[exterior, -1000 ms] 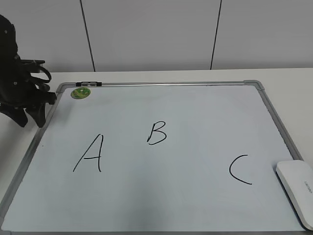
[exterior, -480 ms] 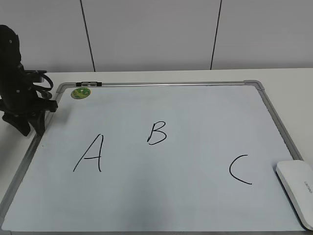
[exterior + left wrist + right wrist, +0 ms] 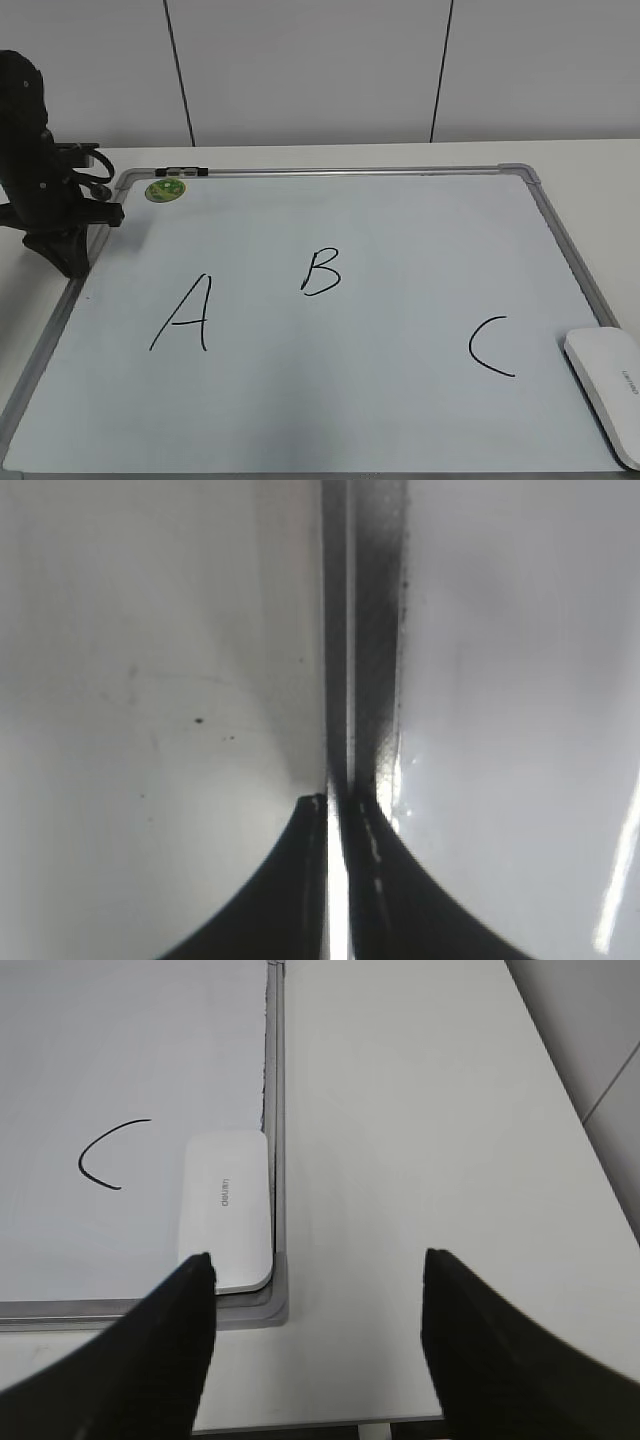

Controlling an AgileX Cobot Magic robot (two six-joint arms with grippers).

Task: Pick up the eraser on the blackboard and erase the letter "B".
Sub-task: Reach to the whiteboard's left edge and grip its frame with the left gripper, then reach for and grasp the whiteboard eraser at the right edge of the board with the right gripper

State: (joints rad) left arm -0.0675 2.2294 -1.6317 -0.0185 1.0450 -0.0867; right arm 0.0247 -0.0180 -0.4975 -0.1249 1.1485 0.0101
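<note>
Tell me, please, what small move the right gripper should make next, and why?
Probably shift the right gripper left over the eraser and descend. Its jaws are open and empty, the eraser lies untouched in the blackboard corner, offset left, and the "B" remains.

A pale wall [image 3: 320, 70] runs across the back, split into wide panels by thin dark vertical seams [image 3: 178, 70] (two of them show). Below it lies a white table [image 3: 610, 180], its bare top stretching to the right edge [image 3: 400, 1110]. The light is soft and even.
</note>
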